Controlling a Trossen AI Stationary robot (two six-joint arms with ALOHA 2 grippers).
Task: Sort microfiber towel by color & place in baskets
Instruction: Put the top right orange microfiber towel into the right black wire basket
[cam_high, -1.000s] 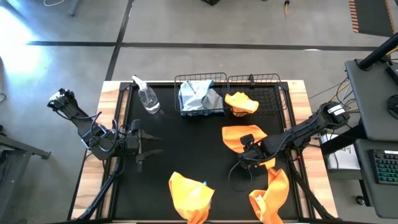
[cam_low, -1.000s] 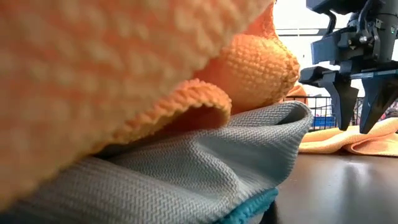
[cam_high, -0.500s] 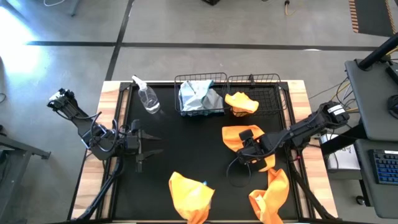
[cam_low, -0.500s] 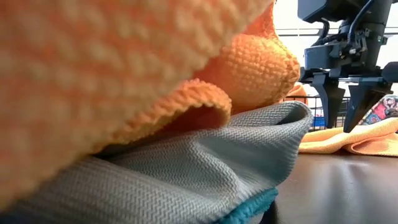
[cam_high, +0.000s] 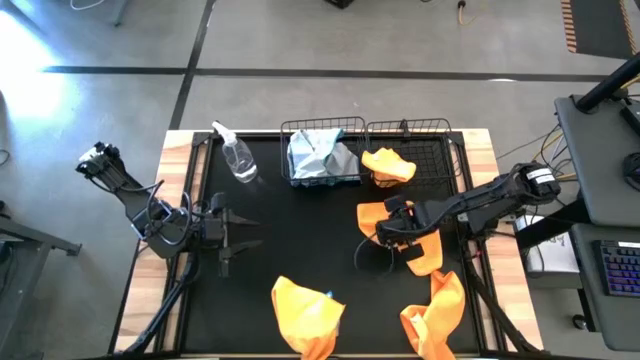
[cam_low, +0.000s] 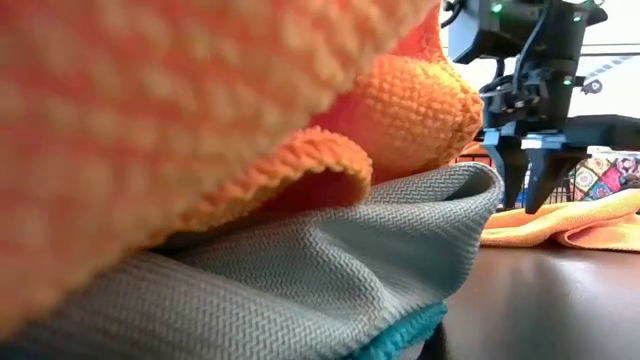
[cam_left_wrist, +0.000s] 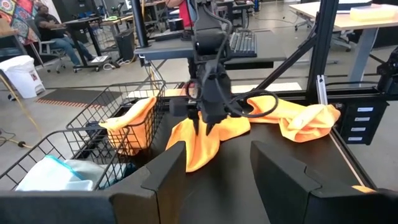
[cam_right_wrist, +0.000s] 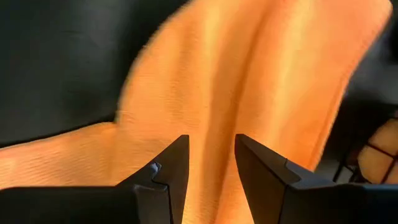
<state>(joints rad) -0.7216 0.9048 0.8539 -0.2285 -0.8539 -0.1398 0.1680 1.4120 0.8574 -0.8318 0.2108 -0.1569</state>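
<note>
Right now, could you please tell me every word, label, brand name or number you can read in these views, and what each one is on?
None can be read.
Spray bottle: no legible label.
Baskets and towels: no print visible.
Colourful poster in the room behind: too blurred to read.
Keyboard beside the table: keys too small to read.

bare mat mid-table, baskets blocking rear

The black-topped table bears two baskets, a spray bottle — and orange towels.
</note>
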